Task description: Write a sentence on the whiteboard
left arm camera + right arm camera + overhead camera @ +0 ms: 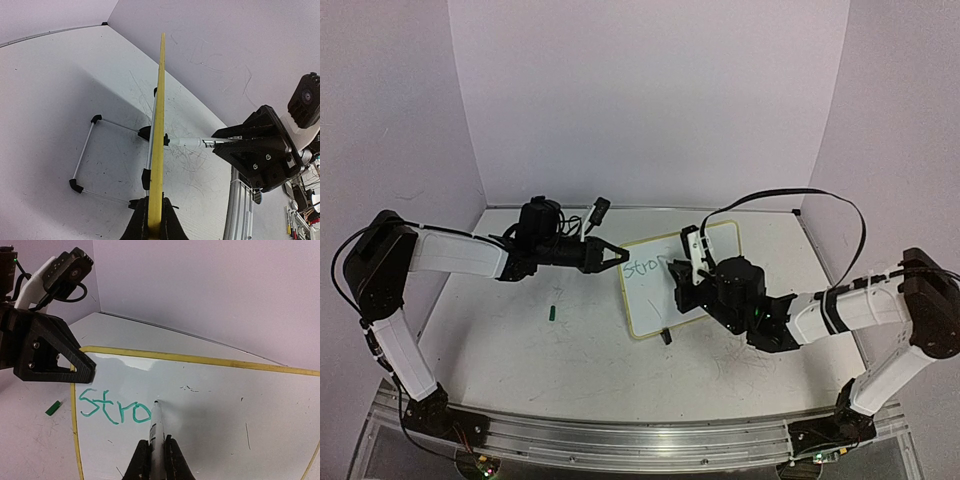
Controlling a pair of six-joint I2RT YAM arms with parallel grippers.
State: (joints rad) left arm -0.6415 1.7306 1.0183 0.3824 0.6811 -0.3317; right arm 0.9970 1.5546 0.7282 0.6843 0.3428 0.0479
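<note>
Whiteboard (645, 300) at centre of top view, on table (520, 350). Long axis left to right, right end a little higher in frame. Writing face toward bottom of frame, leaning back. One black foot (666, 337) at lower edge.

Sentence (642, 268) at upper left of the whiteboard, along the long axis. Only "Stro" legible, green, clearest in right wrist view (112, 407).

Left gripper (620, 255) at left short edge of whiteboard. In left wrist view, whiteboard (160, 125) edge-on: a thin yellow strip from bottom centre to top centre, fingers of left gripper (155, 215) pressed on either side of it, pinching the frame. Wire stand (85, 150) behind, left of the strip.

Right gripper (156, 450) at bottom centre of right wrist view, fingers closed on marker (156, 425). Marker pointing up-frame, tip touching whiteboard (225, 405) just right of the "o".

Green cap (552, 312) on table, left of whiteboard, well apart.

Hidden or cut off:
- right half of whiteboard covered by right gripper (692, 265) and arm in top view
- right corners out of frame in right wrist view
- writing face not visible in left wrist view
- second foot not found
</note>
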